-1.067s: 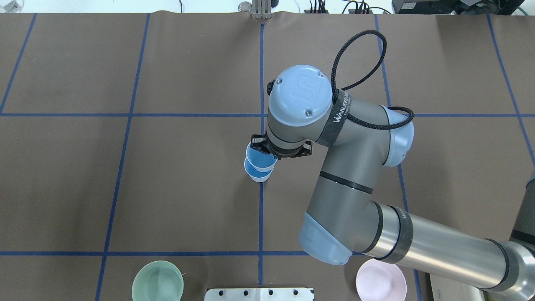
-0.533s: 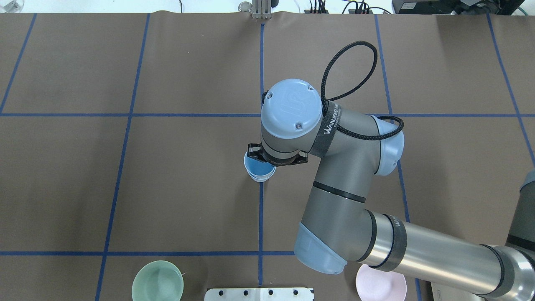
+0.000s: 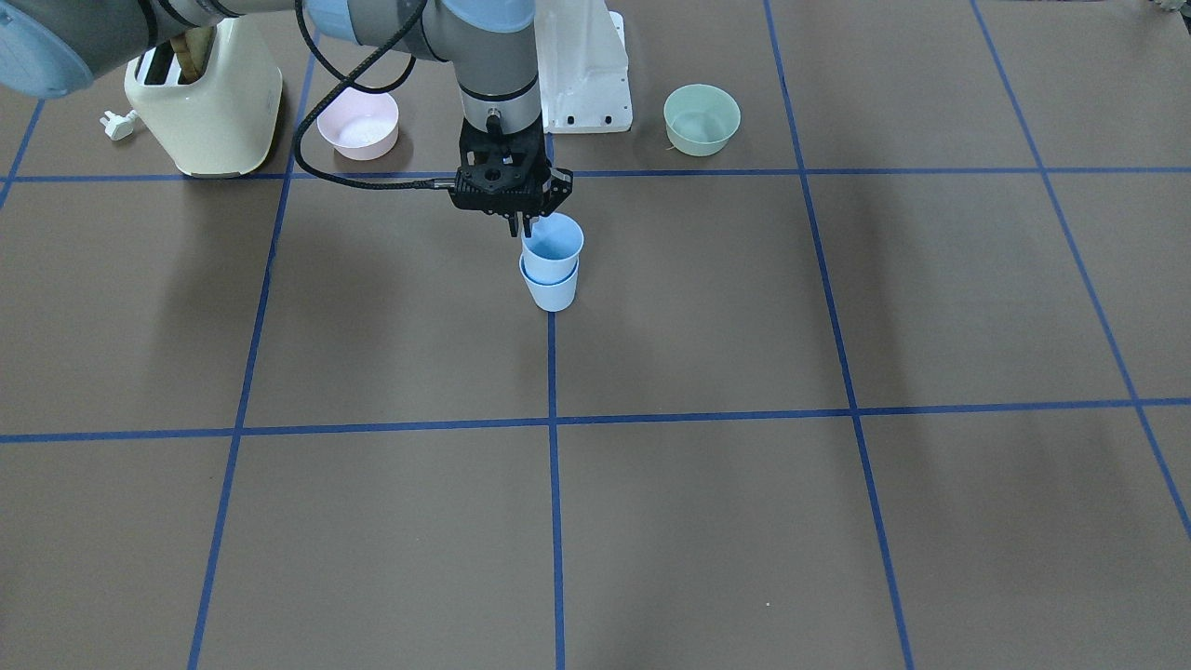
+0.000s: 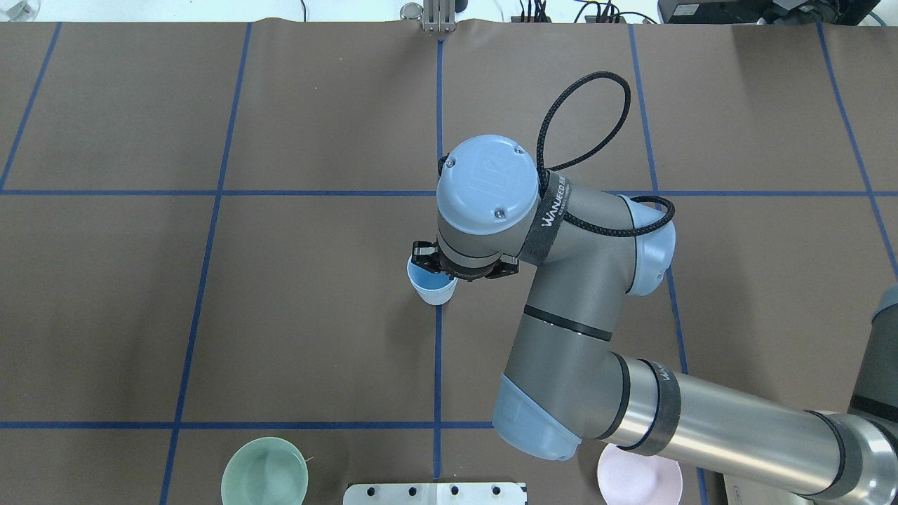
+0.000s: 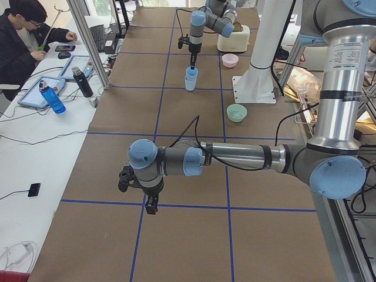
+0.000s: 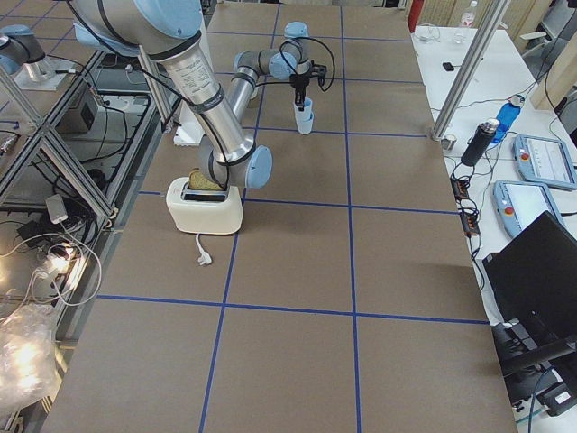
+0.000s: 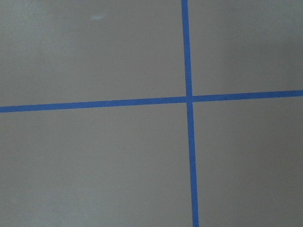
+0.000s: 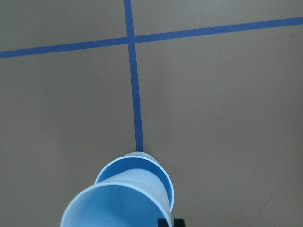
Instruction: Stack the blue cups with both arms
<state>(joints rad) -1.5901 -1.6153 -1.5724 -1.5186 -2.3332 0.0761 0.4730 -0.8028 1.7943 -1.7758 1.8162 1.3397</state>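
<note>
Two light-blue cups stand on the centre blue tape line, one nested in the other: the upper cup [image 3: 553, 244] sits in the lower cup [image 3: 551, 290]. My right gripper [image 3: 519, 226] comes straight down and is starting to open at the upper cup's rim on the robot's right. The overhead view shows the stack [image 4: 431, 286] half under the wrist. The right wrist view shows the upper cup [image 8: 118, 205] close up over the lower cup's rim [image 8: 142, 163]. My left gripper [image 5: 151, 207] hangs over bare table far from the cups; I cannot tell if it is open.
A green bowl [image 3: 702, 118] and a pink bowl [image 3: 358, 124] sit near the robot's base, on either side of the white pedestal [image 3: 582, 65]. A cream toaster [image 3: 205, 93] with a loose plug [image 3: 118, 124] stands beyond the pink bowl.
My right gripper has come down and toward the robot with the upper cup, which was tilted above the lower cup and now sits nested in it.
</note>
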